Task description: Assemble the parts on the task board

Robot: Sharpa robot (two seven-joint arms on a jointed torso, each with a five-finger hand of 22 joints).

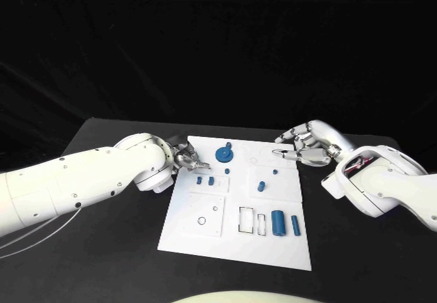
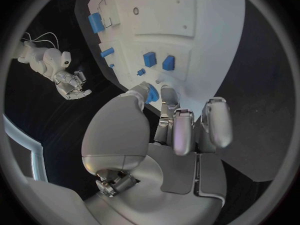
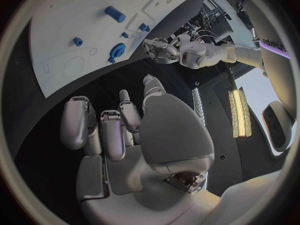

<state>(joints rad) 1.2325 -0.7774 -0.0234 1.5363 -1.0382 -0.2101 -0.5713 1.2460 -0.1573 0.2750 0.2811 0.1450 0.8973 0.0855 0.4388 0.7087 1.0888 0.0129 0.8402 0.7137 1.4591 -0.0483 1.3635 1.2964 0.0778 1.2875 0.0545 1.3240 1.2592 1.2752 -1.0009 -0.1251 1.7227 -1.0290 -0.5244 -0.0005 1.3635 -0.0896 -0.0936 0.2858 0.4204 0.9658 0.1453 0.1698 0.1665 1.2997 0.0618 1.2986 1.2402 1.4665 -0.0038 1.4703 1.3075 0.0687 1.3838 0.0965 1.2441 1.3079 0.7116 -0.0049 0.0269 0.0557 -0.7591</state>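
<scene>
**Silver hands at the far edge of the board, parts not yet picked up**

Silver and many-fingered, your left hand [image 1: 189, 158] sits at the board's far left edge, its fingers curled loosely over the white surface. The left wrist view shows the fingertips well clear of every blue piece, with nothing pinched. Your right hand [image 1: 305, 150] hovers at the far right edge of the task board [image 1: 196, 240], fingers bent and apart, with nothing in them.

Outward from the left hand lie the blue gear [image 1: 224, 153] with its knob, then two small blue blocks [image 1: 205, 180] side by side, a blue peg [image 1: 261, 186] nearer the middle, and two blue cylinders [image 1: 284, 223] near the board's near right corner, beside two empty rectangular slots [image 1: 247, 218].

You are, by the look of it, at the reach-and-select step (early in the assembly, since most parts lie loose). Your next move calls for a firm pinch on one small piece, then aligning it squarely over its matching recess.

No brand or label is legible on the board; lettering on the right arm in the right wrist view is too distorted to read.
</scene>
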